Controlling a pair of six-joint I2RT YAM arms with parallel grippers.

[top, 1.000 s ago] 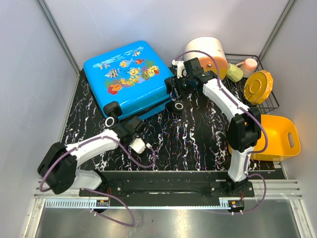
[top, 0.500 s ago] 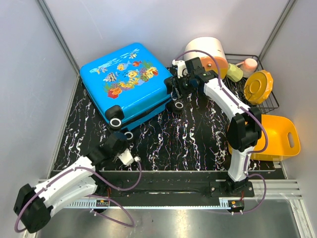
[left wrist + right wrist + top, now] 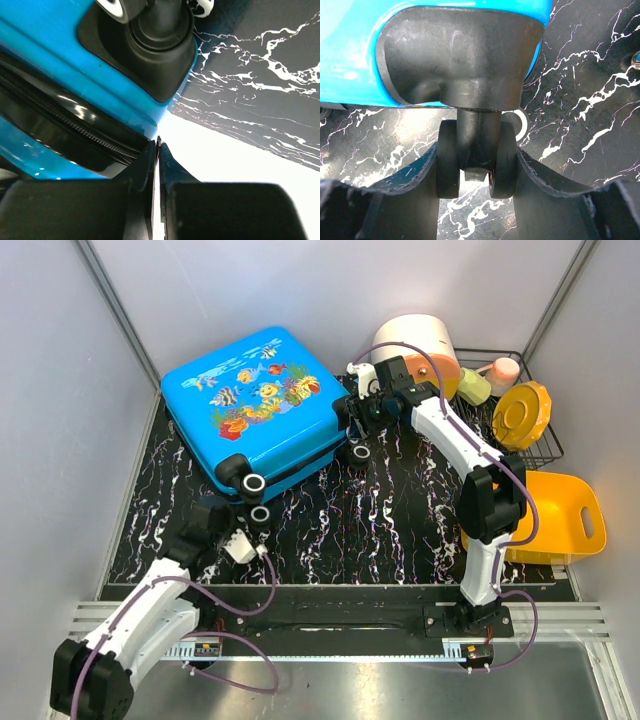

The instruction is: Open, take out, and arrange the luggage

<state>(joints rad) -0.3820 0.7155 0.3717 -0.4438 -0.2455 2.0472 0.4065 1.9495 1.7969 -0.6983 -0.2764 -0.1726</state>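
The luggage (image 3: 245,400), a bright-blue fish-print suitcase, lies closed and flat at the back left of the table. My right gripper (image 3: 358,412) is at its right corner. In the right wrist view the fingers (image 3: 410,177) are shut on either side of a black twin wheel (image 3: 449,165) under the blue shell (image 3: 350,45). My left gripper (image 3: 218,506) sits at the near corner beside two wheels (image 3: 253,483). Its fingers (image 3: 158,145) are pressed shut, tips right at the black zipper seam (image 3: 60,117) below a wheel housing (image 3: 145,45). Whether anything is pinched there I cannot tell.
A white-and-orange round box (image 3: 418,345) stands behind the right gripper. A wire basket (image 3: 548,448) at the back right holds a yellow-orange lid (image 3: 522,415), a pink item (image 3: 503,371) and a green one (image 3: 473,388). A yellow basin (image 3: 560,515) lies at the right edge.
The left arm swung back and left, then reached in again to the suitcase's near corner. The suitcase turned slightly. The right gripper kept its hold on the wheel.
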